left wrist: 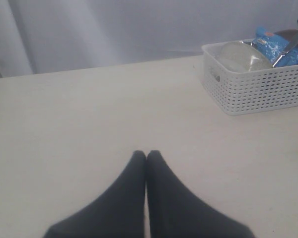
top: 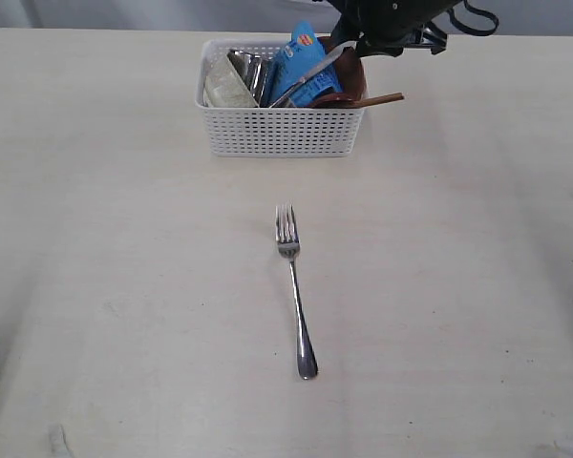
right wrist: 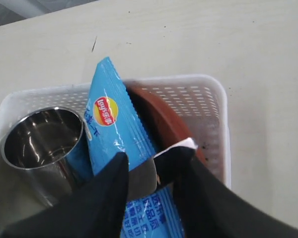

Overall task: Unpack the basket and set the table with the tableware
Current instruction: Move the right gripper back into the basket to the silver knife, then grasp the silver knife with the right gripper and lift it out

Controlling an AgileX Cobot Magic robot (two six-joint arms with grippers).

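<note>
The white basket [top: 282, 134] [left wrist: 258, 89] [right wrist: 208, 89] stands at the far middle of the table [top: 124, 286]. It holds a steel knife [top: 310, 74] [right wrist: 141, 181] leaning across a blue snack packet [top: 301, 57] [right wrist: 109, 124], a steel cup [right wrist: 39, 139], a cream bowl [top: 224, 86] [left wrist: 238, 57], a brown plate [right wrist: 161, 119] and a wooden spoon [top: 372, 98]. A steel fork [top: 294, 286] lies on the table in front of the basket. My right gripper [top: 358, 43] [right wrist: 154, 158] is over the basket's right end, open, a finger on either side of the knife. My left gripper [left wrist: 146, 153] is shut and empty, over bare table.
The spoon's handle pokes out over the basket's right rim. A pale wall runs behind the table's far edge [left wrist: 114, 62]. The left arm does not show in the exterior view.
</note>
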